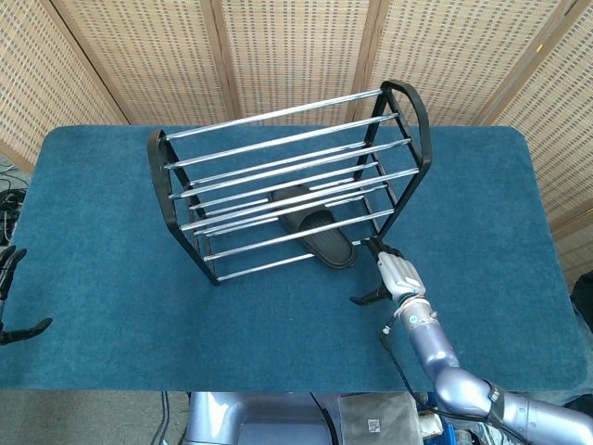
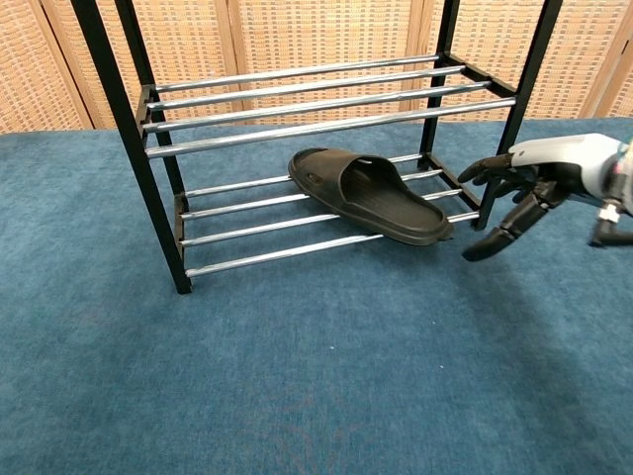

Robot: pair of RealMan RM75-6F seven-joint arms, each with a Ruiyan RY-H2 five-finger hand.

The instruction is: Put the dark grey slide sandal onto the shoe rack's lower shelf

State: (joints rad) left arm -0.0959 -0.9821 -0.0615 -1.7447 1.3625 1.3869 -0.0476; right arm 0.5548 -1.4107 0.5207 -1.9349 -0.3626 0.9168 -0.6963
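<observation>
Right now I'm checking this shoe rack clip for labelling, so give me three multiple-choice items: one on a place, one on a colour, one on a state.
1. Where does the sandal lie?
A. on the rack's top shelf
B. across the rods of the lower shelf
C. on the carpet left of the rack

2. What colour is the table covering?
A. teal blue
B. red
C. white

3. How is the right hand?
A. gripping the sandal
B. holding a rack rod
C. holding nothing, fingers apart

Answers:
1 B: the chest view shows it resting across the lower rods, its heel end jutting past the front one.
2 A: both views show teal blue carpet.
3 C: the hand is to the right of the sandal, apart from it, fingers spread.
</observation>
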